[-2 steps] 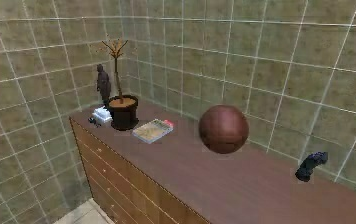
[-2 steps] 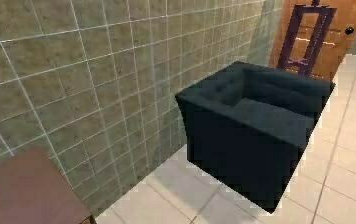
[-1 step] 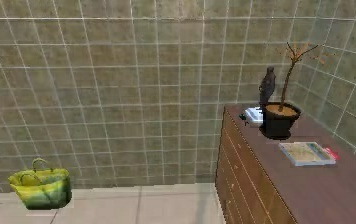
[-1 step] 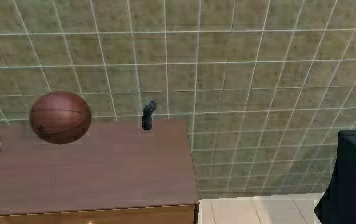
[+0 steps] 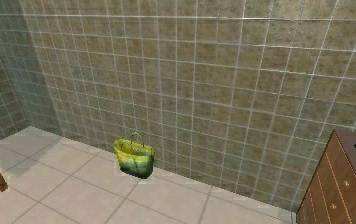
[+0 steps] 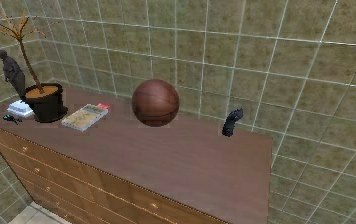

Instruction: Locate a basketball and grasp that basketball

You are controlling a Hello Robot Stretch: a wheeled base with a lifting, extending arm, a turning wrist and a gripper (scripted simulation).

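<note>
A reddish-brown ball (image 6: 156, 102), round and smooth like a basketball, rests on the top of a long wooden dresser (image 6: 176, 165) in the arm side view, near the middle of the top and toward the tiled wall behind it.
On the dresser's top stand a dark pot with a bare-branched plant (image 6: 44, 100), a small dark statue (image 6: 13, 72), a flat book (image 6: 85, 117) and a small dark object (image 6: 232, 122). In the forward view a green-yellow bag (image 5: 135, 157) sits on the floor by the tiled wall, and the dresser's end (image 5: 338, 190) is at the right edge.
</note>
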